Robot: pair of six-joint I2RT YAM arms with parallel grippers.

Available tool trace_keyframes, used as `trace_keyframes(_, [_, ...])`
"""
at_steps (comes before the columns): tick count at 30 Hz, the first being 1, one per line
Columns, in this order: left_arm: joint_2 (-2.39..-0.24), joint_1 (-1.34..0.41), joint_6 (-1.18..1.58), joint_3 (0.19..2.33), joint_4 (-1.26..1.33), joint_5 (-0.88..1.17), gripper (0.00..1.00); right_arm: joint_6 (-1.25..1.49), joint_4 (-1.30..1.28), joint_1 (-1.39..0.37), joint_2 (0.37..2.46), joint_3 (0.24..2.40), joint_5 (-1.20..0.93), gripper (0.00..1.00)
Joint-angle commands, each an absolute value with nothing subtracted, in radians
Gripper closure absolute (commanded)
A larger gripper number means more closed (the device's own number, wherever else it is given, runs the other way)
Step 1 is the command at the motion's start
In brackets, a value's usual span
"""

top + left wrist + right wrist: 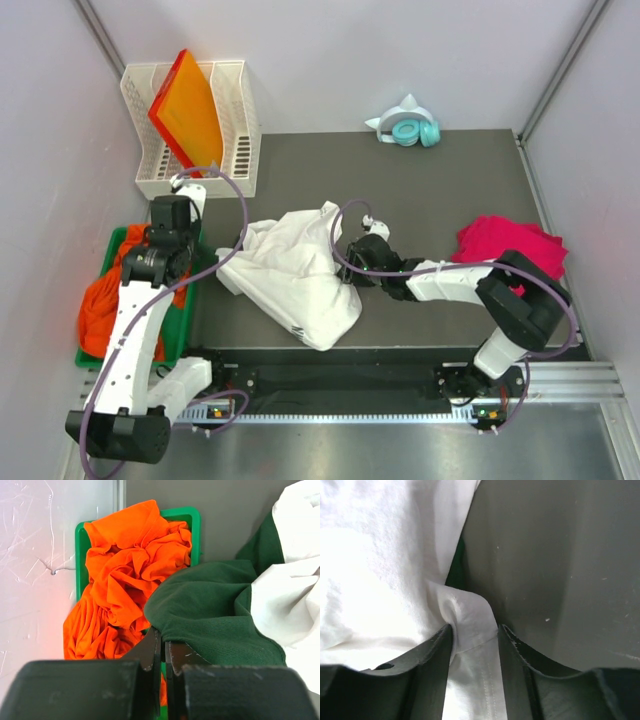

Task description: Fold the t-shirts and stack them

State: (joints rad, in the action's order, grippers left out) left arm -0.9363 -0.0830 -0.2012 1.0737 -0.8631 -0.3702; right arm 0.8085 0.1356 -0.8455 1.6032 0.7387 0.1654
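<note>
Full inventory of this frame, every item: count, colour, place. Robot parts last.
white shirt: 1, white, crumpled mid-table
orange shirt: 1, orange, bunched in bin
pink shirt: 1, pink, table's right side
bin: 1, green, left of table
rack: 1, white, back left
board: 1, orange, leaning in rack
headphones: 1, teal, back edge
table: 1, dark grey
left arm: 1, white-black, jaws shut on white shirt's dark green sleeve
right arm: 1, white-black, jaws pinching white shirt

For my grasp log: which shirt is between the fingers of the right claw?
The white shirt: its fold fills the right claw. The white shirt's dark green sleeve is at the left claw, the orange shirt in the bin, the pink shirt apart.
</note>
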Motion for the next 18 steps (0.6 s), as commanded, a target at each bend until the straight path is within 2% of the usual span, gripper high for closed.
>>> trace_keyframes(1, [-0.904,-0.077,-0.192,1.065,-0.833,-0.394,1.00,0.819,0.170,-0.838,1.626,0.744,0.149,0.64])
trace_keyframes(2, [-0.904,-0.077,-0.190,1.066,-0.836,-0.393,1.00,0.819,0.170,-0.836,1.626,0.741,0.149,0.70])
trace_keyframes(4, [-0.900,-0.077,-0.183,1.063,-0.841,-0.388,1.00,0.819,0.164,-0.838,1.626,0.741,0.149,0.73])
trace_keyframes(6, [-0.896,-0.077,-0.176,1.061,-0.841,-0.385,1.00,0.816,0.157,-0.836,1.623,0.742,0.152,0.83])
trace_keyframes(7, [-0.897,-0.077,-0.173,1.060,-0.842,-0.384,1.00,0.813,0.146,-0.838,1.617,0.744,0.155,0.89])
trace_keyframes(8, [-0.894,-0.077,-0.172,1.058,-0.842,-0.382,1.00,0.808,0.137,-0.836,1.615,0.749,0.159,1.00])
trace_keyframes(13, [-0.893,-0.077,-0.158,1.069,-0.833,-0.367,1.00,0.738,0.004,-0.842,1.528,0.831,0.241,1.00])
trace_keyframes(18, [-0.903,-0.077,-0.140,1.132,-0.824,-0.338,1.00,0.562,-0.242,-0.839,1.401,1.076,0.425,1.00])
